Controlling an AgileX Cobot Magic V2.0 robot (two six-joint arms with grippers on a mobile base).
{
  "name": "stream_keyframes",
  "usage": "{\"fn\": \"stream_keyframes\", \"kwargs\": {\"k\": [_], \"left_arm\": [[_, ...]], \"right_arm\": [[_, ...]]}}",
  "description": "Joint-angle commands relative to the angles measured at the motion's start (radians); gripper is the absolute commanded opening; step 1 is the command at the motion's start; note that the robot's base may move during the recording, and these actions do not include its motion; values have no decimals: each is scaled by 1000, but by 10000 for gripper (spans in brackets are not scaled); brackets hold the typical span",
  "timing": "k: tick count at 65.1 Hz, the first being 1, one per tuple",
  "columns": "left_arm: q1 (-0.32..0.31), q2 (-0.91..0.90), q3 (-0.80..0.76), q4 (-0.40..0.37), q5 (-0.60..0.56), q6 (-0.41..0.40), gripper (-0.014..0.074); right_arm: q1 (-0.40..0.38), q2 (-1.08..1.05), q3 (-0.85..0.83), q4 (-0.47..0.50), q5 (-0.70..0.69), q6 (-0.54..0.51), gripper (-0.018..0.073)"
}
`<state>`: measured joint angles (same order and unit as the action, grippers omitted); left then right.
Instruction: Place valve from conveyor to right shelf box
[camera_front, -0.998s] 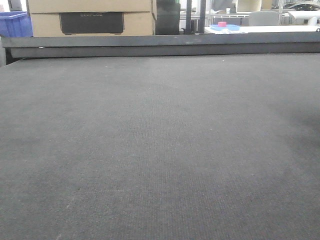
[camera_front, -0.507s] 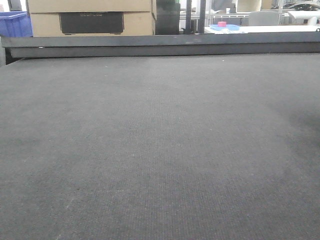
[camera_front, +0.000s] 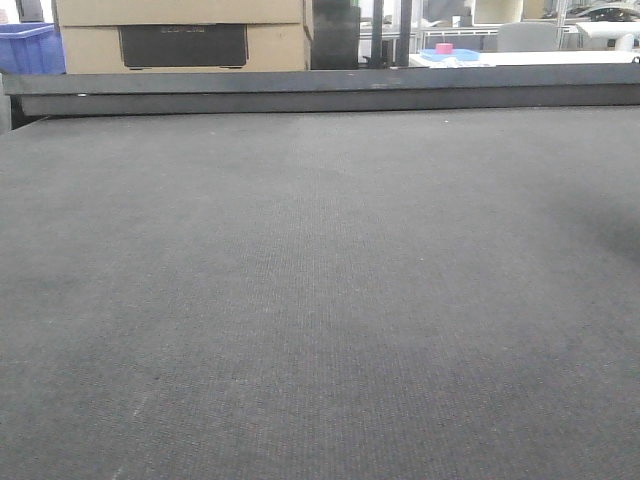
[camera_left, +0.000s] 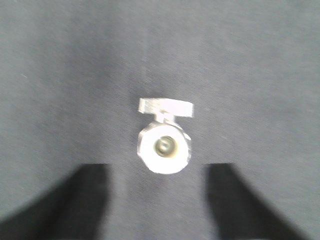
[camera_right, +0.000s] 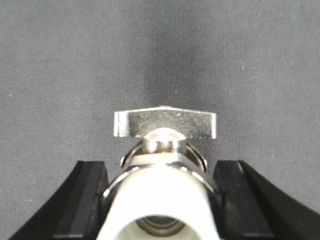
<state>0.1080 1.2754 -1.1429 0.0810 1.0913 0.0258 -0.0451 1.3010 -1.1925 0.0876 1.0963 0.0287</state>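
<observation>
The conveyor (camera_front: 320, 280) fills the front view as a wide dark grey belt, with no valve and no gripper showing there. In the right wrist view a chrome valve (camera_right: 162, 150) with a flat handle and a white end sits between the black fingers (camera_right: 87, 200), which stand open on both its sides; my right gripper (camera_right: 160, 167) is not shut on it. The left wrist view looks down on another valve (camera_left: 165, 142) lying on the belt (camera_left: 60, 60). My left gripper (camera_left: 157, 172) hangs open above it, jaws wide apart. The right shelf box is out of view.
A dark metal rail (camera_front: 320, 85) edges the belt's far side. Behind it stand cardboard boxes (camera_front: 180, 35), a blue bin (camera_front: 30, 48) at the left and a blue tray with a pink object (camera_front: 447, 52) at the right.
</observation>
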Motion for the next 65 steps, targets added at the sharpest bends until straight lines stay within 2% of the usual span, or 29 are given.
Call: {"fn": "stream_keyframes", "kwargs": {"k": [1,25,46,50,54,62,65], "left_arm": [[2,35,-8,1,-17,11,453],[2,257,-8,-11,-13,23,456],[2,341,-6,-21,-9,23,436],[2,341,-6,-21,-11,23,402],[2,341,-6,-21,-9,23,328],[2,341,-6,-24,9,23,139],[2,341,-6,-24,11,23,42]], "right_arm": [[-1,-15,-13,5,-8,-4,-163],[-1,-15,-13,5,-8,-4,-163],[-1,-15,-13,4,-6,-4,-163],[-1,-15,-13,4,-8,-4,-163],[-1,-15,-13,4,-10,-4,-163],[-1,-15,-13,4,-14,-4,-163],[-1,-15,-13,4,-20,-4,-163]]}}
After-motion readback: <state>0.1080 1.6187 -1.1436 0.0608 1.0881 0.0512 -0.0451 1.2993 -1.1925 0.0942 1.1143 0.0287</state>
